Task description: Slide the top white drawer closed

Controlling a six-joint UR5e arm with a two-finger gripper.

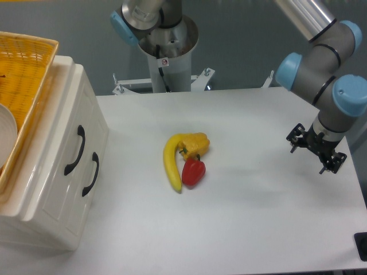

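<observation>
The white cabinet [34, 223] stands at the table's left edge. The top white drawer [64, 133] has a black curved handle [74, 150], and its front sits flush with the cabinet face. The matching lower drawer front has its own black handle [90, 173] just below. My gripper [314, 153] hangs over the far right of the table, far from the cabinet. It is open, with nothing between its fingers.
A yellow woven basket [28, 63] holding a white dish [4, 137] rests on top of the cabinet. A banana [171, 163], a yellow pepper [195, 143] and a red pepper [193, 171] lie mid-table. The arm's base [167, 51] stands at the back.
</observation>
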